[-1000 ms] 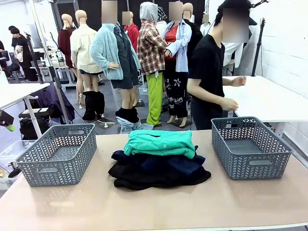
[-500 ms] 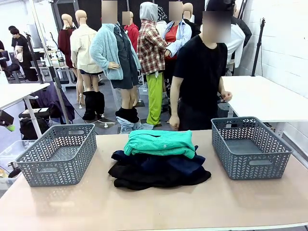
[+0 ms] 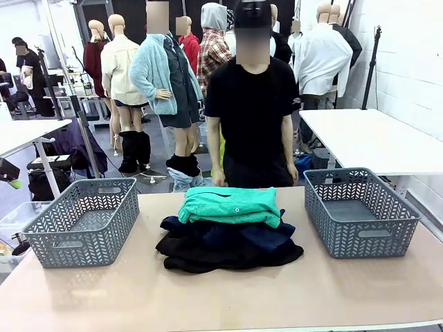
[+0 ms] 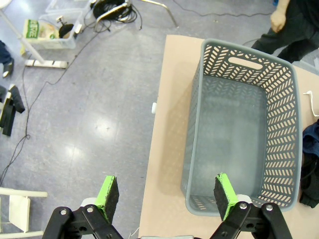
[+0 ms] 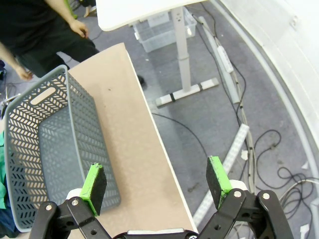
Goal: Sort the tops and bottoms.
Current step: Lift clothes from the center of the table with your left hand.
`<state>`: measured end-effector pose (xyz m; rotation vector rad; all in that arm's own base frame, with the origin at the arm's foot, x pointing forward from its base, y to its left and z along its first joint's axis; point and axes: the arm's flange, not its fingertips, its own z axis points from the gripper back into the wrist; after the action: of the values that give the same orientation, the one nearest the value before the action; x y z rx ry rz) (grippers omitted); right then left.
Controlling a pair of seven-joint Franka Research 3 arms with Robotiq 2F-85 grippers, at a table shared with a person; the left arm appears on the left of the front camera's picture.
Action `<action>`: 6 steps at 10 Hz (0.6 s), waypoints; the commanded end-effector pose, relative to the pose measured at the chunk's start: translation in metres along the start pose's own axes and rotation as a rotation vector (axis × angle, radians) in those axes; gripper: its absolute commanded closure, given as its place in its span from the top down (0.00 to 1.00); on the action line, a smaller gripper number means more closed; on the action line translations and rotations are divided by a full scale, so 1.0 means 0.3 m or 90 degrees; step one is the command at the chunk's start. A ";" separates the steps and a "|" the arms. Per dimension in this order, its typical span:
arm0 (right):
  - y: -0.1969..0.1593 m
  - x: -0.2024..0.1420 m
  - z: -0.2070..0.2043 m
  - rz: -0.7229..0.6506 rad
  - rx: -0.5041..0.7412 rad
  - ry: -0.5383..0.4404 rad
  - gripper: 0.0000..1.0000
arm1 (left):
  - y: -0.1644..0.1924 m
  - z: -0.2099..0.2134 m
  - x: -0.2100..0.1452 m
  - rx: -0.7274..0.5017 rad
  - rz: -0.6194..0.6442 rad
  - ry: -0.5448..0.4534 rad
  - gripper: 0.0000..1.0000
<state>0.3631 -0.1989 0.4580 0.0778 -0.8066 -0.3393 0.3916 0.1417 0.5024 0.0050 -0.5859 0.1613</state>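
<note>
Plainly, the tan table is the biggest thing here, and both claws hang above its outer edges. The left gripper has its jaws spread wide, holding and touching nothing. One green pad is over the floor and the other over the near corner of the left basket. The right gripper is spread just as wide and is also empty. One of its pads is by the right basket and the other is out over the floor.

A person stands at the table's far side, ahead of both claws.

The clothes pile lies between the two claws, on the inner side of each basket. The navy blue shirt is the larger top, and it lies spread over a black garment. Its long axis runs from one claw's side toward the other. The green shirt lies folded on top with the same side-to-side axis, but which way its collar points cannot be told.
</note>
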 end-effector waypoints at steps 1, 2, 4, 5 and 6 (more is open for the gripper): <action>-0.007 -0.003 -0.001 0.003 0.004 0.001 1.00 | 0.004 0.000 -0.007 0.005 -0.006 -0.004 1.00; -0.007 -0.003 -0.001 0.003 0.004 0.001 1.00 | 0.004 0.000 -0.007 0.005 -0.006 -0.004 1.00; -0.007 -0.003 -0.001 0.003 0.004 0.001 1.00 | 0.004 0.000 -0.007 0.005 -0.006 -0.004 1.00; -0.007 -0.003 -0.001 0.003 0.004 0.001 1.00 | 0.004 0.000 -0.007 0.005 -0.006 -0.004 1.00; -0.007 -0.003 -0.001 0.003 0.004 0.001 1.00 | 0.004 0.000 -0.007 0.005 -0.006 -0.004 1.00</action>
<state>0.3631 -0.1989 0.4580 0.0778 -0.8066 -0.3393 0.3916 0.1417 0.5024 0.0050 -0.5859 0.1613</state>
